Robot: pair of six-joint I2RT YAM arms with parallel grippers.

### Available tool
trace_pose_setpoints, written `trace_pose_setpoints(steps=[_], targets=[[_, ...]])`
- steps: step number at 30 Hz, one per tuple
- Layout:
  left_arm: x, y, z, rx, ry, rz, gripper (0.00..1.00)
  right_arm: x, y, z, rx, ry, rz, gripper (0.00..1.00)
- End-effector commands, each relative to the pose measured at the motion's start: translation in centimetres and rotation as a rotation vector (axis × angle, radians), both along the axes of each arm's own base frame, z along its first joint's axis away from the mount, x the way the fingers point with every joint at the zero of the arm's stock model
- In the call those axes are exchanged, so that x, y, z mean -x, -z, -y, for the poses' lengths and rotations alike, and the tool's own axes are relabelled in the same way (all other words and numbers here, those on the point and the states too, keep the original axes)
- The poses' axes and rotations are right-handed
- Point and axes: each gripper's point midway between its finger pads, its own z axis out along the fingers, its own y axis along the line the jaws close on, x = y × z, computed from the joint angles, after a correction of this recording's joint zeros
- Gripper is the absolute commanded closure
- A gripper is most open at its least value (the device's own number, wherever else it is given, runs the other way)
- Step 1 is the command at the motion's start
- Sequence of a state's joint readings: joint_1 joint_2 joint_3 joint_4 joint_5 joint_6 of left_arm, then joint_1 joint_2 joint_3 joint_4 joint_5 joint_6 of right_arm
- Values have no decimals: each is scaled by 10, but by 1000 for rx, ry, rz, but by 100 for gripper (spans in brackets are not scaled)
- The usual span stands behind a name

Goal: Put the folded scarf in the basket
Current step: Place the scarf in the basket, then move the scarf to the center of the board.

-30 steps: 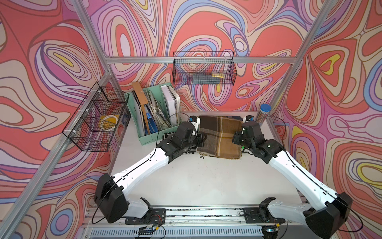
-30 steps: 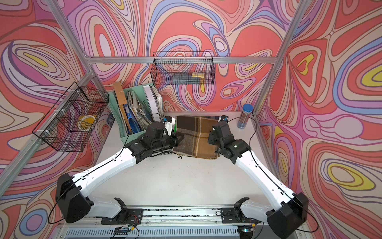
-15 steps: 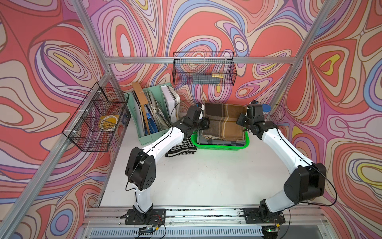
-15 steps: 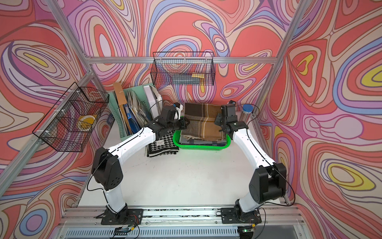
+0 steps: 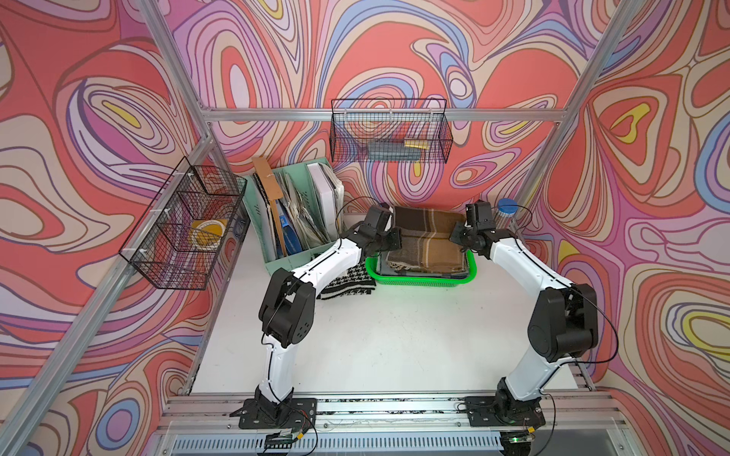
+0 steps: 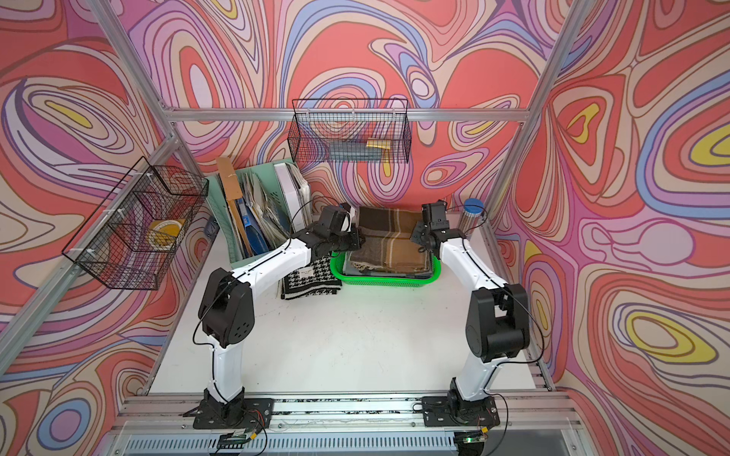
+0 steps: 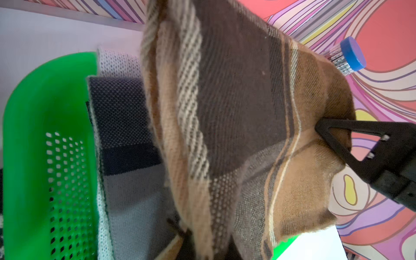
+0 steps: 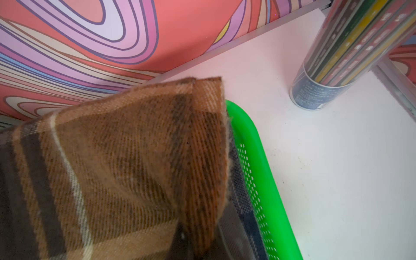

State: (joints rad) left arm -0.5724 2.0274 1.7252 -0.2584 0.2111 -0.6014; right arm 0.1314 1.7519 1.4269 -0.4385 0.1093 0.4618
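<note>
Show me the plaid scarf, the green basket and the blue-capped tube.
plaid scarf (image 5: 428, 241): in a top view, mid fabric.
green basket (image 5: 418, 281): in a top view, near rim.
blue-capped tube (image 5: 508, 206): in a top view, cap.

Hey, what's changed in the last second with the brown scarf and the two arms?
Both arms carried the brown scarf farther back. It now hangs over the green basket, which it hid before. The left gripper and right gripper stay shut on its two sides, and nothing was let go. The file holder and pencil tube have not moved.
</note>
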Motion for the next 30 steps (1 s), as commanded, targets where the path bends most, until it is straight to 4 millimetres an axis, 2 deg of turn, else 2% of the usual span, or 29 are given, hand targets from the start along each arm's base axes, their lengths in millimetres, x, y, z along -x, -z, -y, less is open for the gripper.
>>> trace_pose_setpoints(steps=[1, 2, 3, 4, 5, 7, 8, 12, 15, 21, 23, 27, 30], targets=[[-8, 7, -16, -27, -48, -41, 77, -13, -15, 24, 20, 42, 47, 100], [-7, 4, -14, -21, -29, -42, 52, -14, -17, 22, 11, 26, 48, 90], [-6, 0, -11, -12, -1, -38, 33, -14, -18, 19, 0, 12, 51, 79], [-2, -6, -8, -4, 25, -37, 23, -13, -23, 15, -15, -8, 66, 70], [2, -14, -6, 12, 47, -33, 18, -11, -30, 12, -33, -24, 85, 62], [12, -27, -8, 31, 64, -25, 15, -3, -47, 7, -58, -40, 121, 45], [19, -34, -11, 37, 67, -21, 14, 3, -55, 7, -65, -40, 133, 42], [60, -50, -41, 43, 39, -3, 14, 38, -84, 7, -86, -49, 159, 40], [98, -46, -75, 27, -18, -4, 14, 77, -89, 5, -116, -63, 161, 40], [169, -2, -158, -107, -210, -50, 12, 155, -69, -2, -212, -87, 142, 40], [188, 16, -185, -147, -288, -63, 9, 173, -58, -8, -256, -106, 141, 40], [207, 39, -225, -206, -417, -62, 5, 198, -32, -25, -356, -161, 83, 39], [210, 53, -239, -213, -484, -76, 2, 215, -9, -32, -406, -180, 22, 40]])
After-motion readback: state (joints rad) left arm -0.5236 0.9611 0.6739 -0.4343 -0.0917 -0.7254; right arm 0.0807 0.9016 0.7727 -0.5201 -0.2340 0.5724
